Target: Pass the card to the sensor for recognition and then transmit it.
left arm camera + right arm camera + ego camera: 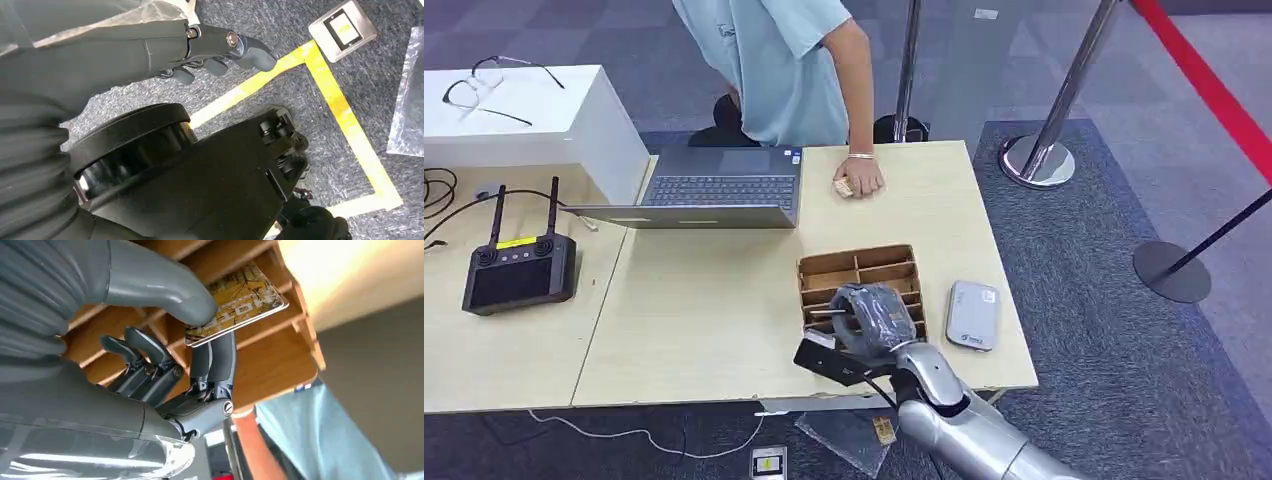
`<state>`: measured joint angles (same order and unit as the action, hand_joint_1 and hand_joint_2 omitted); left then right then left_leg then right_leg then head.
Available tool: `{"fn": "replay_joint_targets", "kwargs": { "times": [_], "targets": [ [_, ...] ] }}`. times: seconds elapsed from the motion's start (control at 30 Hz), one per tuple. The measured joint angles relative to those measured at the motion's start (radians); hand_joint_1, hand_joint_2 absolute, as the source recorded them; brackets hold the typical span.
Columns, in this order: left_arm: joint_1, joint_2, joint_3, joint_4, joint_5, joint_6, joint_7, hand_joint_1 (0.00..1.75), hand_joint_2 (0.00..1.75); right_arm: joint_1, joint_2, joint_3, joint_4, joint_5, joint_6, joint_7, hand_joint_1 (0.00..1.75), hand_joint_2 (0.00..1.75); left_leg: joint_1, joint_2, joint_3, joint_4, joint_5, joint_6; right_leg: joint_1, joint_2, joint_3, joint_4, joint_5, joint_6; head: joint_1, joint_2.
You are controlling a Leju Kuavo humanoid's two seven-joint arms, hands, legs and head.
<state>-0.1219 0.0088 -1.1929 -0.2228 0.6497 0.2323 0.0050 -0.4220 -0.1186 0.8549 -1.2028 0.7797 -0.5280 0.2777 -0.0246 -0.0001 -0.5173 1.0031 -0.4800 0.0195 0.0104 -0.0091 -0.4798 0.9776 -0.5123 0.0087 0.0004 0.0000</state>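
light wooden table (704,320) carries laptop (714,188), divided wooden box (856,272), grey sensor (973,315), black controller (519,272).

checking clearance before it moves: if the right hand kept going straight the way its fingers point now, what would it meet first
Probably the wooden divider box. The right hand pinches the card just over its slots, fingers aimed at the partitions. Depth is unclear, so contact may already be close.

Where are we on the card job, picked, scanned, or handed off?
Picked: the right hand pinches the card between thumb and finger over the wooden divider box. In hand: lifting it clear. Left: presenting it to the grey sensor beside the box, then passing it on. The left hand hangs over the floor.
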Motion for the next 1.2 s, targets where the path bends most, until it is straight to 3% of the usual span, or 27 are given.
{"fn": "replay_joint_targets", "kwargs": {
  "times": [0.27, 0.7, 1.2],
  "targets": [
    [0.001, 0.000, 0.000, 0.000, -0.002, 0.000, -0.001, 0.00, 1.75, -0.010, -0.011, -0.018, -0.050, 0.131, -0.008, 0.055, 1.75, 1.75, 0.000, 0.000, 0.000, 0.000, 0.000, 0.000, 0.000, 0.000, 0.000, 0.000, 0.000, 0.000, 0.000, 0.000],
    [0.001, 0.000, 0.000, 0.000, -0.010, -0.001, -0.003, 0.00, 1.75, -0.016, -0.070, -0.072, -0.168, 0.219, 0.012, 0.108, 1.75, 1.75, 0.000, 0.000, 0.000, 0.000, 0.000, 0.000, 0.000, 0.000, 0.000, 0.000, 0.000, 0.000, 0.000, 0.000],
    [0.001, 0.000, 0.000, 0.000, -0.011, 0.001, -0.013, 0.00, 1.75, -0.059, -0.158, -0.119, -0.319, 0.308, 0.140, 0.148, 1.75, 1.75, 0.000, 0.000, 0.000, 0.000, 0.000, 0.000, 0.000, 0.000, 0.000, 0.000, 0.000, 0.000, 0.000, 0.000]
  ]
}}
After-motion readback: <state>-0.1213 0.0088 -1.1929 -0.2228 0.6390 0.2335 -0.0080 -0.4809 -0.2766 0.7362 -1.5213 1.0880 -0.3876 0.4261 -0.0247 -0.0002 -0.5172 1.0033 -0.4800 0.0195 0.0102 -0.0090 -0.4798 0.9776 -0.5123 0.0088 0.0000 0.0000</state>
